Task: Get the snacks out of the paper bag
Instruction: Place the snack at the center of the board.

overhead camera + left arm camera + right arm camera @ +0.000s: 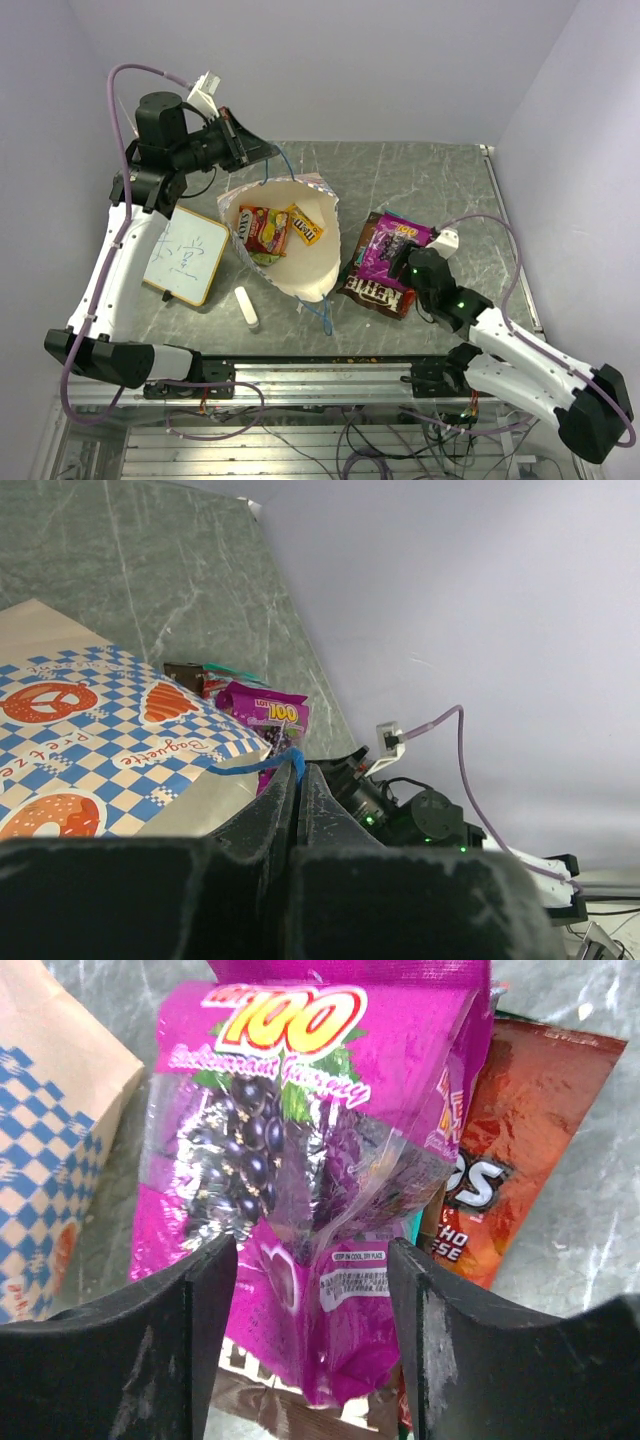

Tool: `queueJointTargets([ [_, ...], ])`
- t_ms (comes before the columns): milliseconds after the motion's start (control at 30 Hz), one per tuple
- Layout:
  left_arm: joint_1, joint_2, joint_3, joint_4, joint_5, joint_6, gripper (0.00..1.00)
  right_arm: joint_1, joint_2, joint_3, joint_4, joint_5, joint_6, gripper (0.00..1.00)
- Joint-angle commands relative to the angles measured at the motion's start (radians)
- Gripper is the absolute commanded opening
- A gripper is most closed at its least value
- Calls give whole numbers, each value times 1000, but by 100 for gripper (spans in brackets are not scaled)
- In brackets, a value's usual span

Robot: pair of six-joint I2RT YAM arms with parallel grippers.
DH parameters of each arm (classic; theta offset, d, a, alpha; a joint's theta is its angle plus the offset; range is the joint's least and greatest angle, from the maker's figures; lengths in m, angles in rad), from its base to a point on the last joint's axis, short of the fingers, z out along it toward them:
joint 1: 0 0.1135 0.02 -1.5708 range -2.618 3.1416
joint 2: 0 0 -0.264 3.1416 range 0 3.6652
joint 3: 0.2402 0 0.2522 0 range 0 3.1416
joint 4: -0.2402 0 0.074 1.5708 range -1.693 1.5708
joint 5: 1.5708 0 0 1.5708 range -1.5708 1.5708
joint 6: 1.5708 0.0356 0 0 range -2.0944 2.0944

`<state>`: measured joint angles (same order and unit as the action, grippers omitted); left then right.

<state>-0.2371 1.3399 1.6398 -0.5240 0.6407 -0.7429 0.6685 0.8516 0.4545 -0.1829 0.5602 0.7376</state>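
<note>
Left claw (298, 780) is pinched shut on the blue cord handle (255, 765) of the paper bag (305, 268), holding its mouth up and open (a red-and-yellow packet (262, 230) and a yellow packet (306, 225) lie inside). On the bench (430, 180) just beside the bag, the right claw (310, 1260) stands open, a finger on either side of the purple packet (300, 1130). That packet lies on top of a brown packet (378, 292) and a red-orange packet (510, 1170).
</note>
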Motion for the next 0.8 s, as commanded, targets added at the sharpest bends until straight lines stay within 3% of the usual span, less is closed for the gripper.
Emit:
queueJointTargets([
  [0, 7, -39, -4, 24, 28, -4, 7, -2, -108, 103, -159, -22, -53, 66],
  [133, 7, -55, -4, -10, 20, 11, 7, -3, -158, 217, -311, -81, -135, 75],
  [267, 7, -76, -28, -8, 22, 4, 7, -3, -194, 271, -391, -242, -263, 76],
  [533, 7, -71, -57, 37, 66, -28, 7, -3, -168, 366, -288, -658, -486, 71],
  [700, 6, -64, -76, 71, 90, -45, 7, 13, -55, 400, -137, -820, -446, 69],
  [767, 5, -56, -71, 65, 95, -43, 7, 73, -7, 391, -21, -790, -413, 69],
])
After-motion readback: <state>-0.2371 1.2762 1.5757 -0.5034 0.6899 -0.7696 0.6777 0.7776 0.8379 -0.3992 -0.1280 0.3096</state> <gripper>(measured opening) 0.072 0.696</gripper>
